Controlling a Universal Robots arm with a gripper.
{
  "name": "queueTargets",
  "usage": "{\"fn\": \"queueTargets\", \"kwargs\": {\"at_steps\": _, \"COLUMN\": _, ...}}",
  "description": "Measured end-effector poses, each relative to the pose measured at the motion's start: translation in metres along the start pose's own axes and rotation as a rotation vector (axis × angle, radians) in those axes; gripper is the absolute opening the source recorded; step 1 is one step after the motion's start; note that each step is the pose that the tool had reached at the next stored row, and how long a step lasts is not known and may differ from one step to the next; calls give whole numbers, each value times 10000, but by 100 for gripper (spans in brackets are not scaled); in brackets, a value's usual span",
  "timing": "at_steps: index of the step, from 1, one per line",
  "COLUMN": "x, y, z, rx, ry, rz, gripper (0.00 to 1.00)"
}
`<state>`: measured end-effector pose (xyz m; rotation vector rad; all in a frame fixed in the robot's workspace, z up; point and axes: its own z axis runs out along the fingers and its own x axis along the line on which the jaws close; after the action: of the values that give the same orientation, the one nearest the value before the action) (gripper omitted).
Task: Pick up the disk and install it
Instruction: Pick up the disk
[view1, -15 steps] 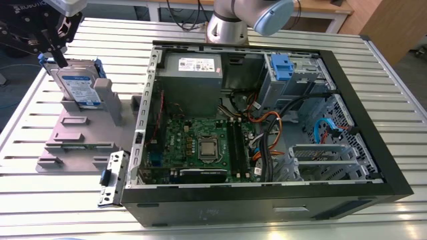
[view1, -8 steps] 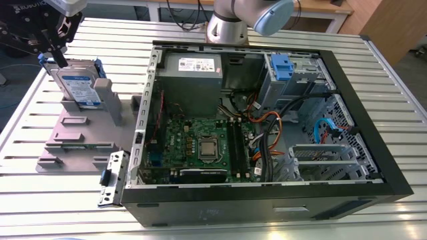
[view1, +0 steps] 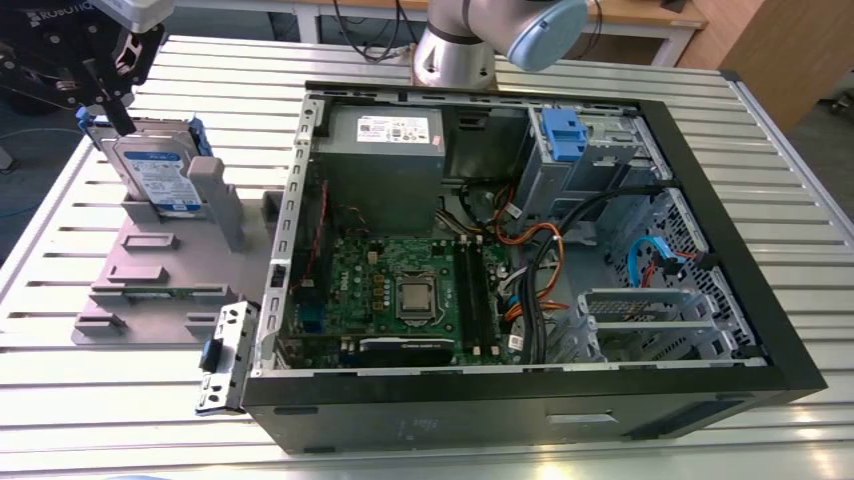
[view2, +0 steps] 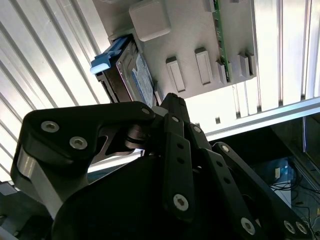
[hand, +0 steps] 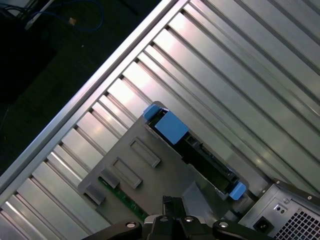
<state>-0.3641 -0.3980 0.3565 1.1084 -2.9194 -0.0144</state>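
The disk (view1: 158, 175) stands on edge in a slot of the grey holder (view1: 147, 275) on the exterior view's left, its white-and-blue label facing out and blue rails at both ends. My gripper (view1: 118, 118) hangs over the disk's top edge, at the end nearer the exterior view's left, several centimetres clear of it. In the second wrist view the gripper (view2: 170, 102) reaches toward the disk (view2: 131, 75) with its blue rail. In the first wrist view the disk (hand: 205, 157) shows edge-on beside the holder (hand: 150, 185), beyond the gripper (hand: 172, 202).
An open computer case (view1: 287, 230) lies at the middle and the exterior view's right, with motherboard (view1: 400, 290), power supply (view1: 387, 135), cables and a drive bay (view1: 581, 140) holding a blue clip. A metal bracket (view1: 224, 355) leans at the case's near corner. The table (view1: 80, 410) is ribbed aluminium.
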Motion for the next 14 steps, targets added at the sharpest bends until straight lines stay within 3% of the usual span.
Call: {"fn": "queueTargets", "kwargs": {"at_steps": 14, "x": 0, "y": 0, "z": 0, "rx": 1, "ry": 2, "rz": -74, "gripper": 11}}
